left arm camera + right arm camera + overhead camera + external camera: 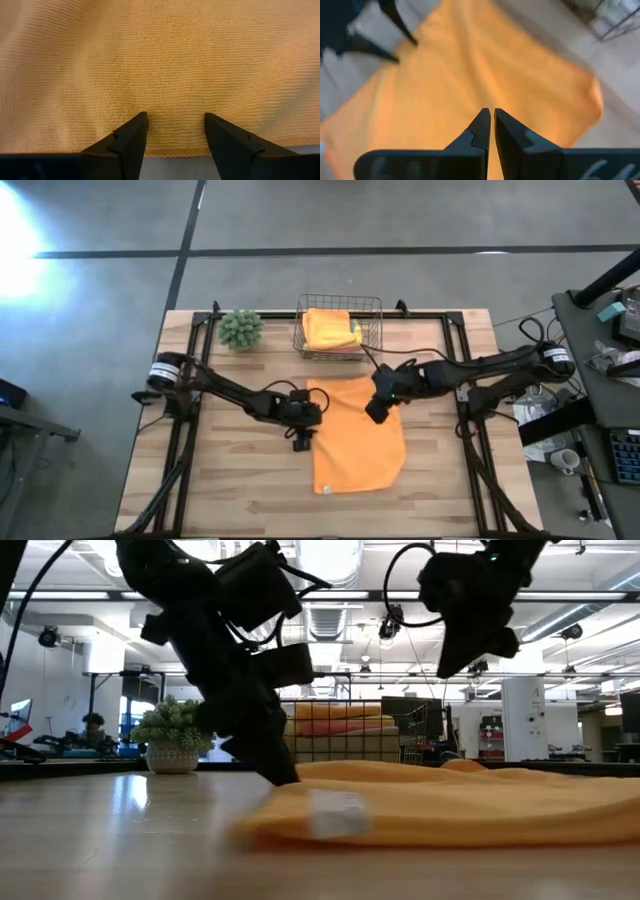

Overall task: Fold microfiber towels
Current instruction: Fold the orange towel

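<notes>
An orange microfiber towel (358,438) lies flat on the wooden table, somewhat rumpled, with a pale tag (338,813) at its near edge. My left gripper (307,426) is open and low at the towel's left edge; its two fingertips stand apart over the cloth in the left wrist view (175,131). My right gripper (376,414) is shut and empty. It hangs well above the towel's far right part, as the low view (482,652) and the right wrist view (490,119) also show. My left gripper's open fingertips (135,131) are set down on the towel just inside its hemmed left edge (175,150), slanting down from the table's left side. The low view shows a tip meeting the cloth (284,776). Nothing is pinched, and the towel lies flat on the table.
A wire basket (338,327) at the table's far edge holds folded towels, yellow-orange on top and pink beneath. A fuzzy green plant ball (241,328) in a pot stands to its left. Bare wood lies near and to both sides of the towel.
</notes>
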Action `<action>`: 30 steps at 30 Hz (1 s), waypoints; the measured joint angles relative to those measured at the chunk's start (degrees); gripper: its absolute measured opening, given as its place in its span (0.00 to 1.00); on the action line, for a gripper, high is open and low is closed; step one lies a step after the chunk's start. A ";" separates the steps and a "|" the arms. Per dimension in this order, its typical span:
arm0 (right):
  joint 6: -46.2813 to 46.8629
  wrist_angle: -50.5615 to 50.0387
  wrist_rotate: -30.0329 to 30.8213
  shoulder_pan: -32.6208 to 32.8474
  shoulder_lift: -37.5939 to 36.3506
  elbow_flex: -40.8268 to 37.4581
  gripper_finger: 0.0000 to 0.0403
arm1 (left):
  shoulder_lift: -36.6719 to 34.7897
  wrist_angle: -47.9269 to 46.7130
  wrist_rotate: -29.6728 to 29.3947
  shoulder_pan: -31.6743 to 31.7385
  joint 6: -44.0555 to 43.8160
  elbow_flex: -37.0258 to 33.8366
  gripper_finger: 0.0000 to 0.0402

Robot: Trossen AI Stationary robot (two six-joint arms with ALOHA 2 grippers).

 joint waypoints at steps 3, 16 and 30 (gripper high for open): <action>1.65 -0.41 0.02 2.85 -0.04 -0.63 0.04 | -0.62 -6.46 -1.08 0.00 -0.25 -0.08 0.46; 8.42 0.32 -1.52 17.75 0.86 -1.72 0.04 | -9.36 -26.58 -12.72 0.07 0.10 -0.74 0.46; 10.48 7.45 -0.98 25.69 3.56 -1.74 0.04 | -25.97 -30.76 -8.37 -7.30 0.46 -0.58 0.46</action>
